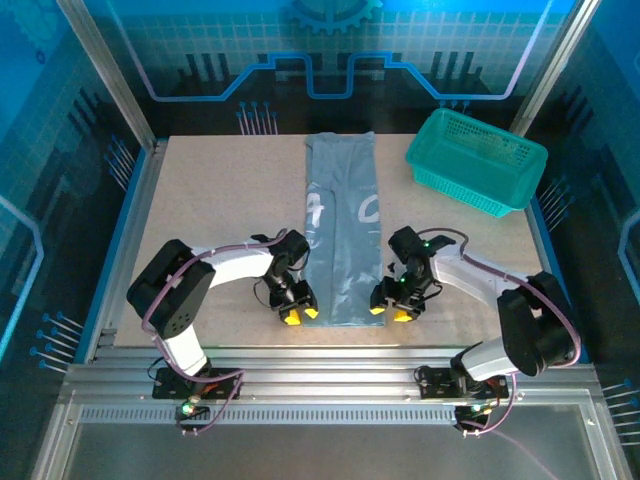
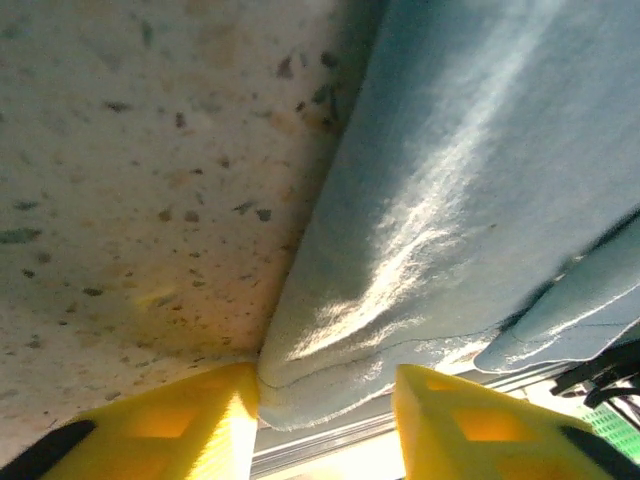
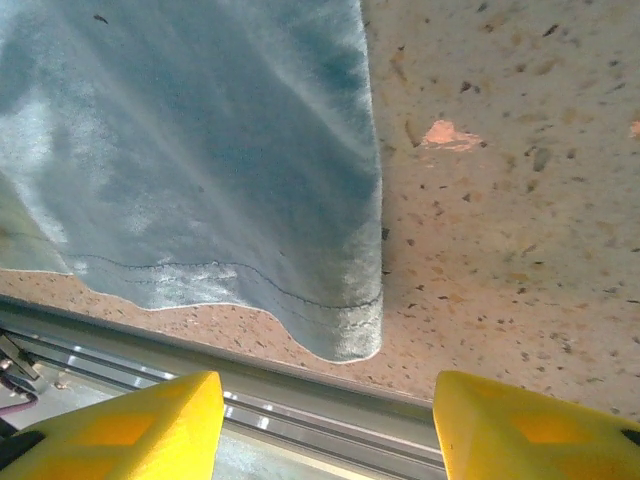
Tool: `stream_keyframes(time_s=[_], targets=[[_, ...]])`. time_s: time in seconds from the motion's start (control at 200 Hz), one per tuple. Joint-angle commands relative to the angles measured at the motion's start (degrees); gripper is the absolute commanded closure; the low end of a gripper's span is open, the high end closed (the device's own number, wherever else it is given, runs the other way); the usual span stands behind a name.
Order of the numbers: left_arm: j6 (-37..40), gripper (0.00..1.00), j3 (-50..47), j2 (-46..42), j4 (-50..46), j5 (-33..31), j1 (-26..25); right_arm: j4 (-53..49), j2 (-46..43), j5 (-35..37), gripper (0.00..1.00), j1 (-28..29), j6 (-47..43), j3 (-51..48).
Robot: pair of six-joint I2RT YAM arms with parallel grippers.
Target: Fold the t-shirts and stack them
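the left gripper (image 2: 325, 425) is sitting low at the near left corner of the t-shirt (image 2: 470, 200). its yellow fingers (image 2: 190, 425) are standing apart, with the stitched hem corner lying in the gap between them. one finger is just beside the fabric edge and a strip of daylight is showing by the other, so nothing is being pinched yet. the right gripper (image 3: 330, 430) is hovering at the near right corner, jaws standing part open, with the hem corner (image 3: 350, 335) lying just beyond the fingertips and apart from them.

out from the grippers, the t-shirt (image 1: 340, 230) is lying flat in the middle of the speckled table (image 1: 220, 200) as a long narrow strip running from the near edge to the far edge. white lettering (image 1: 315, 210) is showing on its upper face. the teal mesh basket (image 1: 465, 185) is sitting at the far right, well apart from the shirt.

judging by this, the lengthwise folds are looking done, with the sleeves tucked in. the crosswise fold, carrying the near hem toward the far end, is looking like the step in hand. the stacking is not yet done.
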Motion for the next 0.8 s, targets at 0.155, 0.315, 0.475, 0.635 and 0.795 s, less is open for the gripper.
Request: stream_keyframes(time_s=[0.155,0.315,0.475,0.635,0.795], targets=[[-3.30,0.87,0.69,0.17,5.60,-0.70,-0.57,4.58,2.08,-1.77,0.42,1.67,4.12,-1.49],[-2.78,1.00,2.33,-0.35,4.11,-0.85,-0.59,4.28,5.44,-0.18,0.50,2.58,5.30,-0.62],[-2.22,1.00,1.99,-1.35,2.98,-0.41,-0.58,4.08,7.62,1.42,0.59,2.75,6.22,-1.52],[-1.73,1.00,0.66,-2.22,2.85,1.12,-0.63,6.46,7.51,2.12,0.76,3.28,7.40,-1.76],[-1.42,1.00,-3.13,-5.11,2.89,3.02,-0.65,4.25,3.55,3.63,1.00,4.45,8.50,-1.09]])
